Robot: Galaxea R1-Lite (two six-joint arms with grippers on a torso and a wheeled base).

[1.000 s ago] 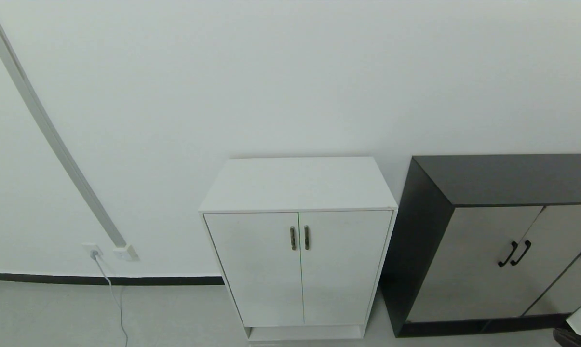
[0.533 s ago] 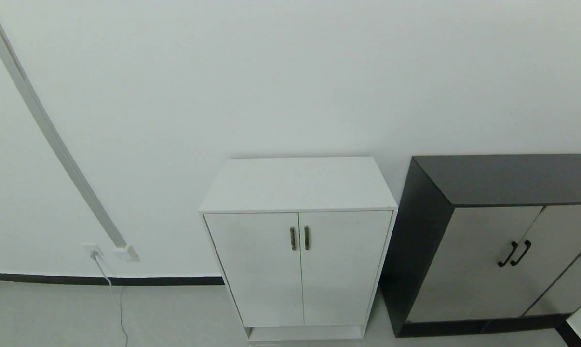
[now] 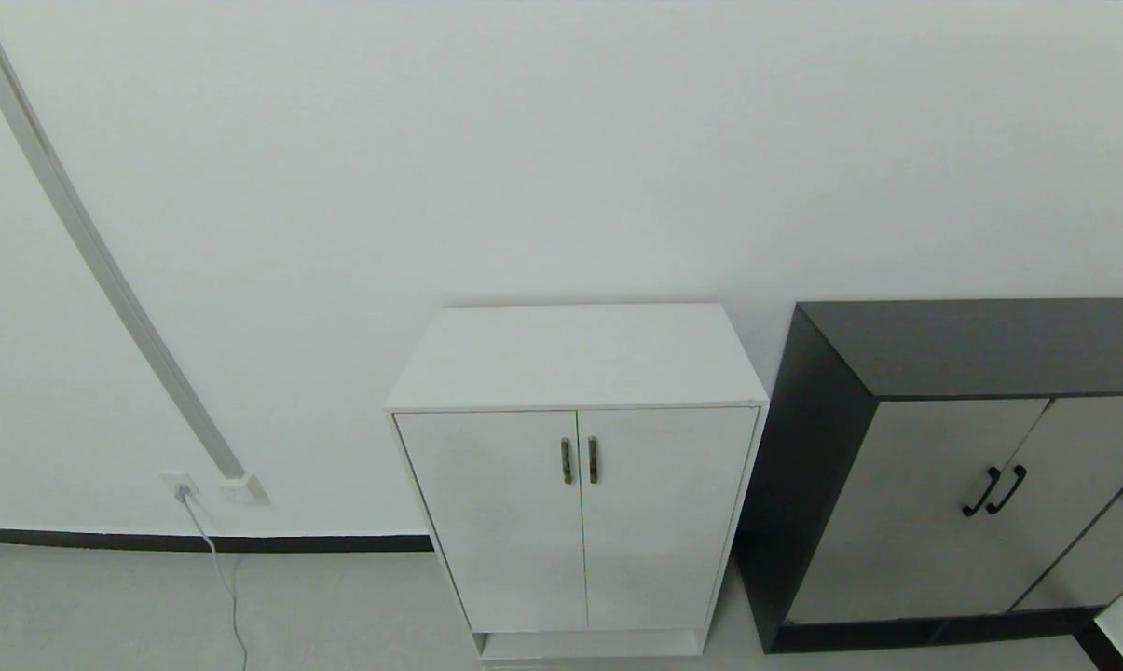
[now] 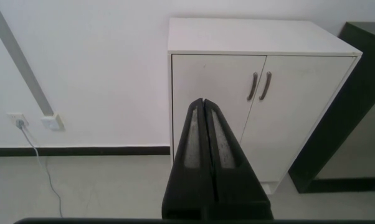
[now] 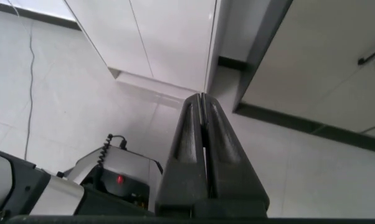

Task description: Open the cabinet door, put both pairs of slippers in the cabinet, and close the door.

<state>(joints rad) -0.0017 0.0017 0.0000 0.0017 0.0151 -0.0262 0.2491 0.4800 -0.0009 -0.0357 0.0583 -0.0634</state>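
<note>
The white cabinet stands against the wall with both doors closed. Its two dark handles sit side by side at the centre seam. In the left wrist view my left gripper is shut with nothing in it. It is held well back from the cabinet and points at the left door, below the handles. My right gripper is also shut and empty. It hangs low over the floor in front of the cabinet's bottom edge.
A black cabinet with grey doors stands close against the white one's right side. Left of the white cabinet, a wall socket has a white cable trailing onto the grey floor. A slanted conduit runs up the wall.
A dark rounded part at the head view's lower right corner a second ago has gone out of the picture. The cabinet and its doors have not changed.
</note>
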